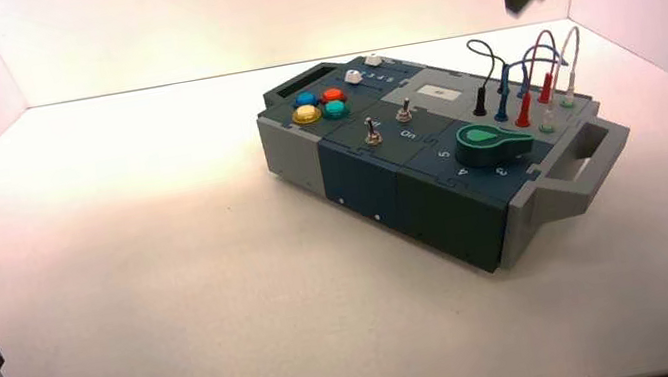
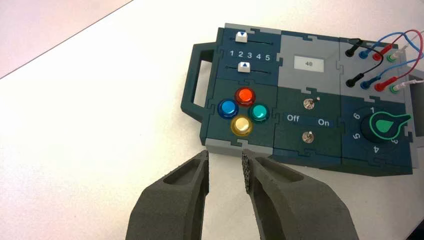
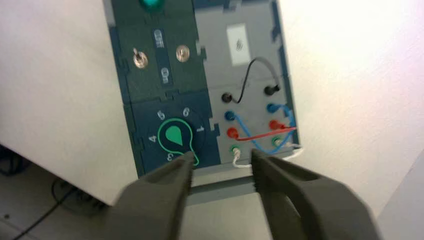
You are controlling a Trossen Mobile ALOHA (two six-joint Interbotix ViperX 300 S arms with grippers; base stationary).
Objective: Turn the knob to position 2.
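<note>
While the right gripper (image 3: 223,156) hangs above the box (image 1: 409,177), its green knob (image 2: 385,126) points between 1 and 3; the left gripper (image 2: 225,152) is farther left, both jaws spread.

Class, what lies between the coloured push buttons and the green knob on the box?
Two metal toggle switches, with a dark blue strip lettered Off and On between them. The left wrist view shows this plainly.

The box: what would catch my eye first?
Probably the big green knob, at the box's near right, its pointer covering where the 2 belongs. Next, the looping coloured wires behind it, then four bright buttons toward the left. The right gripper hangs open above.
</note>
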